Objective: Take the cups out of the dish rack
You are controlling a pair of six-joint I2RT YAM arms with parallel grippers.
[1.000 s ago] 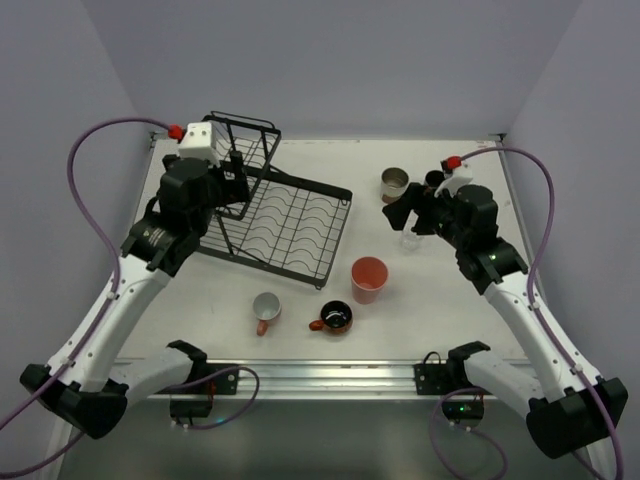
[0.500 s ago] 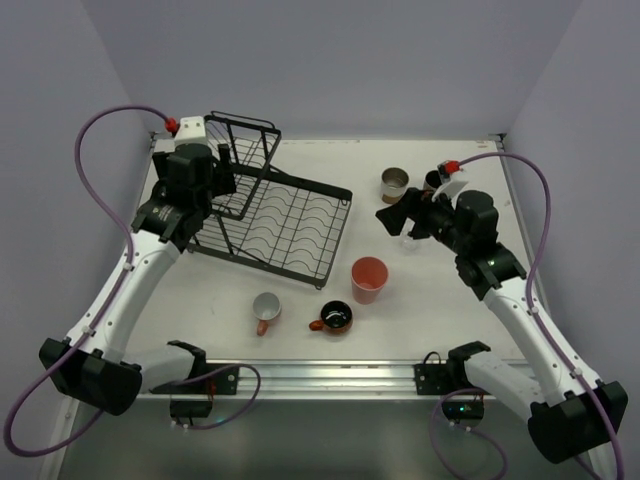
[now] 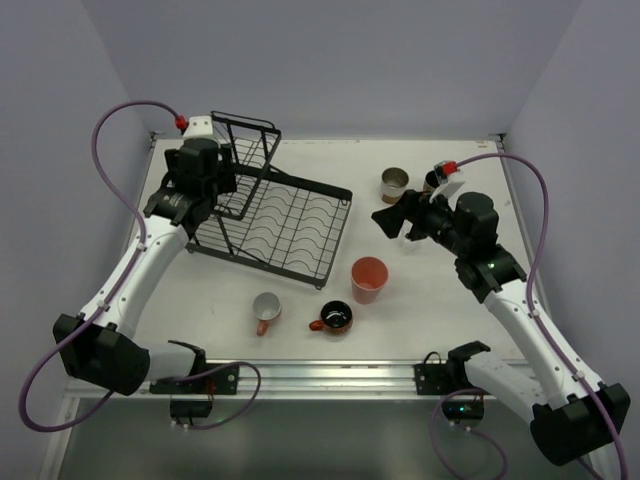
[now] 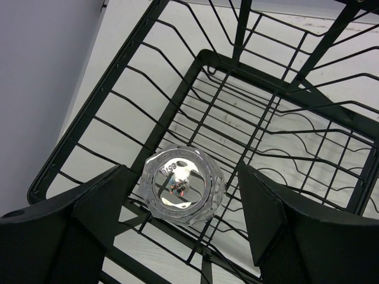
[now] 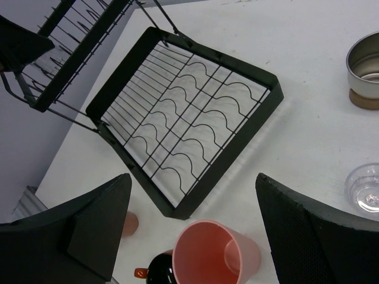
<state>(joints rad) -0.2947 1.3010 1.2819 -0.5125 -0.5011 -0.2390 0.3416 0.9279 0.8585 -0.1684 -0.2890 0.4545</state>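
A clear glass [image 4: 182,184] stands in the tilted basket section of the black dish rack [image 4: 148,142], right between my left gripper's [image 4: 183,222] open fingers, untouched. In the top view the left gripper [image 3: 220,178] hovers over that basket [image 3: 250,140]. My right gripper [image 3: 388,218] is open and empty above the table. Below it stand the salmon-pink tumbler [image 5: 216,254], the orange-red mug [image 5: 159,275] and the pink mug [image 5: 127,223]. A second clear glass [image 5: 366,190] and the cream-and-brown cup [image 5: 367,65] are to its right. The small brown cup [image 3: 432,180] stands at the back.
The rack's flat grid tray [image 3: 290,225] holds nothing and lies left of centre. The tumbler [image 3: 369,278], orange-red mug [image 3: 335,317] and pink mug [image 3: 266,310] stand on the table in front of it. Purple cables loop beside both arms.
My left gripper has moved back and down over the tilted basket, around the glass. My right gripper has barely moved, still near the glass on the table.
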